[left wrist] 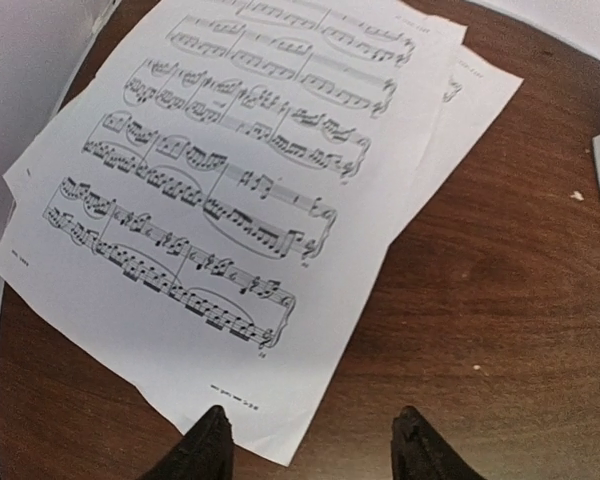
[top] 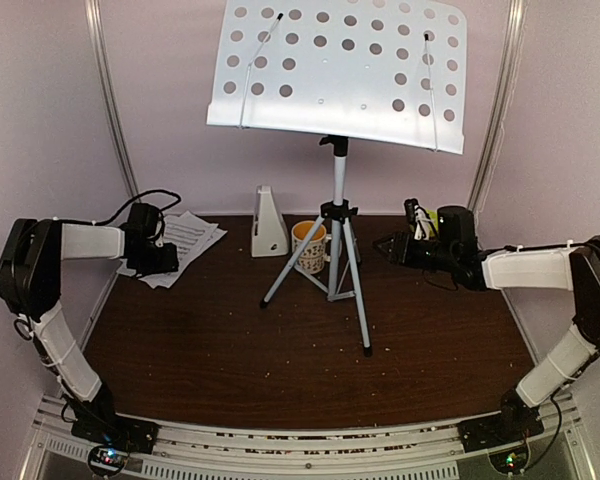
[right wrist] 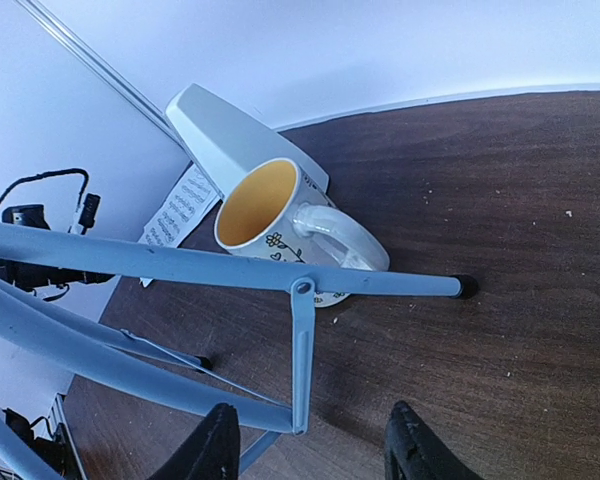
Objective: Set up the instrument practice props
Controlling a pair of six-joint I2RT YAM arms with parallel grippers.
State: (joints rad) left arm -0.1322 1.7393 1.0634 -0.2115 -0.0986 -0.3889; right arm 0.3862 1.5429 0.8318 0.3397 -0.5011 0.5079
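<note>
The music stand (top: 340,75) has a desk of thin perforated sheet metal, painted pale and matt. Its tripod (right wrist: 180,265) is smooth grey-painted metal tube. The sheet-music pages (left wrist: 210,200) are matt white paper. The metronome (top: 269,225) looks like smooth white plastic. The mug (right wrist: 255,205) is glossy glazed ceramic. The surface (left wrist: 500,300) shows dark wood grain with a soft sheen.
</note>
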